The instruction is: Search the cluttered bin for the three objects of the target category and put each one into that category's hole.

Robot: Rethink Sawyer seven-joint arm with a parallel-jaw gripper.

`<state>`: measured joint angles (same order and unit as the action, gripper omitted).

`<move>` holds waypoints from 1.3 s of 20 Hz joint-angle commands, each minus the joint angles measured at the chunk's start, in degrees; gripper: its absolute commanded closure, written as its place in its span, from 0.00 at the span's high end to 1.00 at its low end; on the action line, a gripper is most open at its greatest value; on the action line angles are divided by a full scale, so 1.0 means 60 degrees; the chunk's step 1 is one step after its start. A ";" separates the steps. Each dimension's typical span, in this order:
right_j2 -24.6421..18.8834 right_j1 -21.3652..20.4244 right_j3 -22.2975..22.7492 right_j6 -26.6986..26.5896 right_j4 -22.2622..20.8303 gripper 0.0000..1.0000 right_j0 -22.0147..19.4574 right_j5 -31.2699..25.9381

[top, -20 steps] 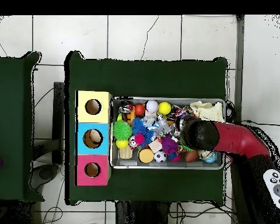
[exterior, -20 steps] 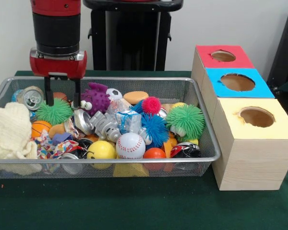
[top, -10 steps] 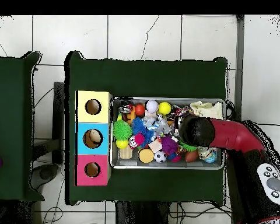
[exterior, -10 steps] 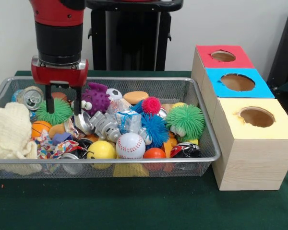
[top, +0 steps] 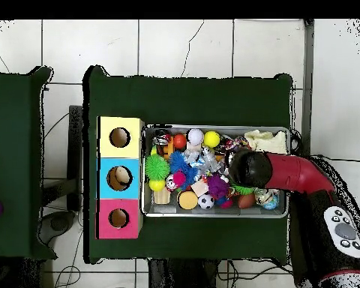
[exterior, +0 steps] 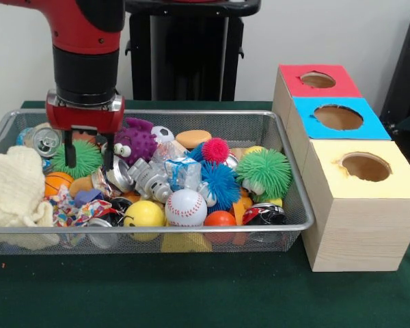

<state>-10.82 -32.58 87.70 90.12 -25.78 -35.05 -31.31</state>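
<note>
1 wire bin (exterior: 287, 171) holds the clutter. Beside it stand 3 boxes, each with 1 hole: 1 red box (exterior: 319, 80), 1 blue box (exterior: 338, 117), 1 yellow box (exterior: 365, 168). In the bin show 2 green spiky balls (exterior: 263, 171), 1 blue spiky ball (exterior: 222, 183), 1 pink spiky ball (exterior: 216, 149), 1 baseball (exterior: 186, 207), 1 soccer ball (exterior: 163, 133), 2 yellow balls (exterior: 144, 214) and 1 cream cloth (exterior: 14, 188).
</note>
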 commanded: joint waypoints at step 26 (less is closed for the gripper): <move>0.2701 0.2178 -0.2083 0.2585 0.0782 1.00 0.1405 0.0504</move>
<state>3.87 -23.55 78.75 90.35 -24.10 -27.54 -28.36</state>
